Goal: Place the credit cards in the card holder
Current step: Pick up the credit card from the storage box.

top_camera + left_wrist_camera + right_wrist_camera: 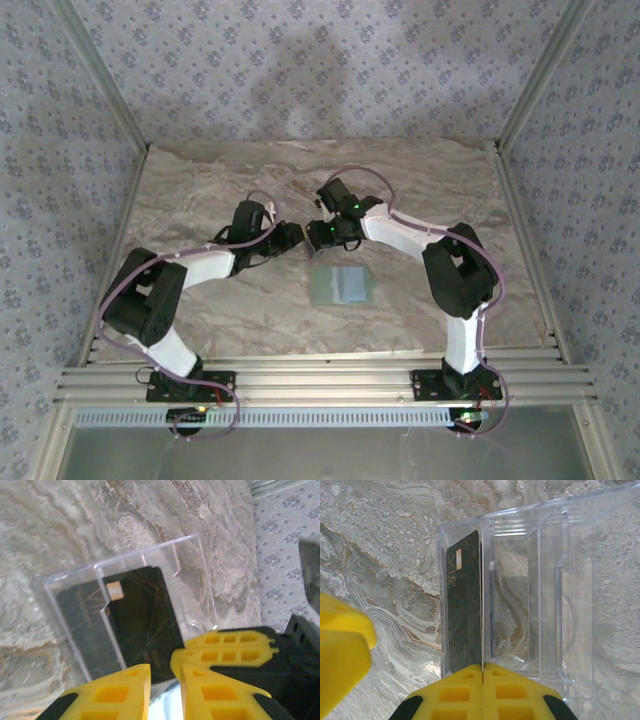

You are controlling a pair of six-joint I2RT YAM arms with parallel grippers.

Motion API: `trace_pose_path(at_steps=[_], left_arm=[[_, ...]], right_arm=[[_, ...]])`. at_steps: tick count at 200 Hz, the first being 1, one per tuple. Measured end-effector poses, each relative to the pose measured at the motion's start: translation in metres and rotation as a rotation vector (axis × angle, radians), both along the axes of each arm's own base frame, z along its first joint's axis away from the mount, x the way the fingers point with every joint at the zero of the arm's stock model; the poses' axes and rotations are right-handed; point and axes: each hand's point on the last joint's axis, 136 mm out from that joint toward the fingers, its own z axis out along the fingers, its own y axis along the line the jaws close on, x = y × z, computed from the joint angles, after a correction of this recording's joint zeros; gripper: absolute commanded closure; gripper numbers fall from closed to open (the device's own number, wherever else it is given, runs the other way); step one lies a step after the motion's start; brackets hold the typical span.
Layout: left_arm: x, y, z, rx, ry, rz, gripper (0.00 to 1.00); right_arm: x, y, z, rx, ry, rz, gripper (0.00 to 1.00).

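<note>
A dark credit card (pixel 145 615) with a gold chip stands in a clear plastic case (pixel 195 580) on the marble table. My right gripper (pixel 482 667) is shut on the near edge of this credit card (pixel 465 605), which I see edge-on in the case's left slot. My left gripper (pixel 165 672) is closing on the case's near wall. The right gripper's fingers (pixel 220 652) reach in beside it. The card holder (pixel 340 285), a flat pale grey-green wallet, lies open on the table just in front of both grippers (pixel 305 236).
The clear case (pixel 545 605) has further slots to the right of the card with nothing in them. A yellow finger of the left gripper (pixel 342 645) shows at the left. Patterned walls (pixel 560 200) enclose the marble table (pixel 420 180) on three sides.
</note>
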Motion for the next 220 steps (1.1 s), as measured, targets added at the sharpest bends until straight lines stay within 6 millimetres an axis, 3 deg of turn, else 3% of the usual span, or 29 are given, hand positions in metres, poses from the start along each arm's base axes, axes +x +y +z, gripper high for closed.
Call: trace_pose_path(at_steps=[82,220], left_arm=[[0.02,-0.019,-0.036,0.002,0.096,-0.036,0.88],[0.033,-0.03,-0.039,-0.002,0.052,-0.073,0.88]], right_arm=[[0.001,0.001,-0.001,0.015,0.004,0.003,1.0],[0.003,-0.004,-0.001,0.13,0.039,-0.009,0.83]])
